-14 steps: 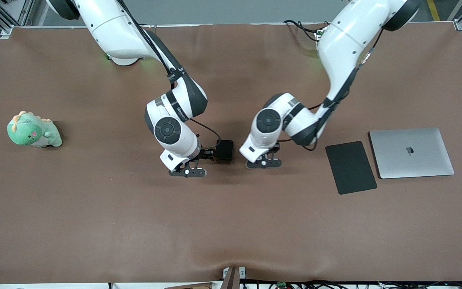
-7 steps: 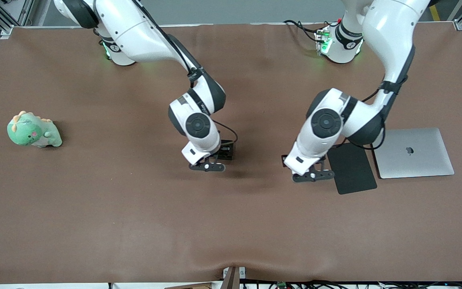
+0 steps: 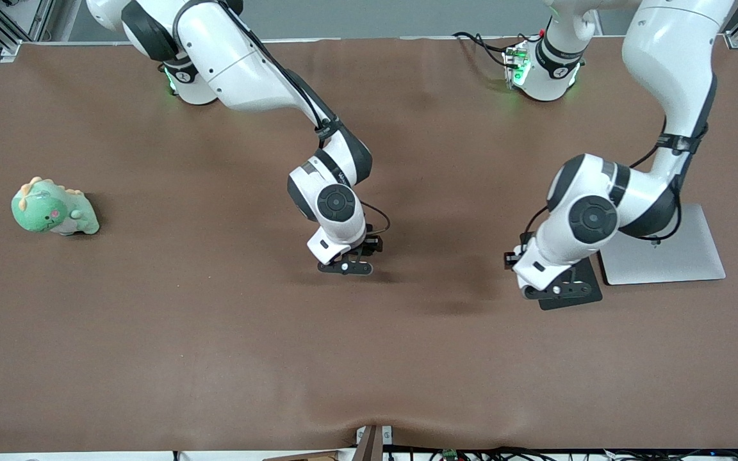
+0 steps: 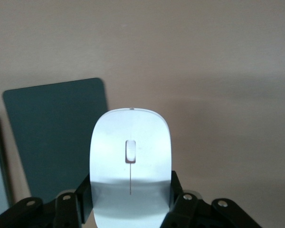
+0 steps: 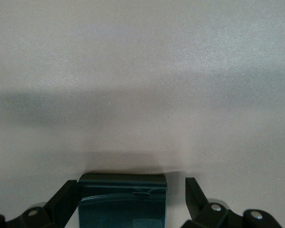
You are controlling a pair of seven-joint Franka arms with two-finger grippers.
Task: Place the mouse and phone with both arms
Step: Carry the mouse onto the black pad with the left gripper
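Since the earlier frame, the left end effector (image 4: 130, 211), clamped on the one mouse (image 4: 130, 161), has been carried over the single mouse pad (image 4: 57, 142); the right end effector (image 5: 133, 199), fingers apart, is seen astride the one phone (image 5: 122, 199) at mid-table.

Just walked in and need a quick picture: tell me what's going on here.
The left gripper is shut on the mouse, holding it over the edge of the pad beside the laptop. The right gripper is open around the phone near the table's middle, with a gap at one finger, so no grip yet. A green plush toy sits toward the right arm's end.
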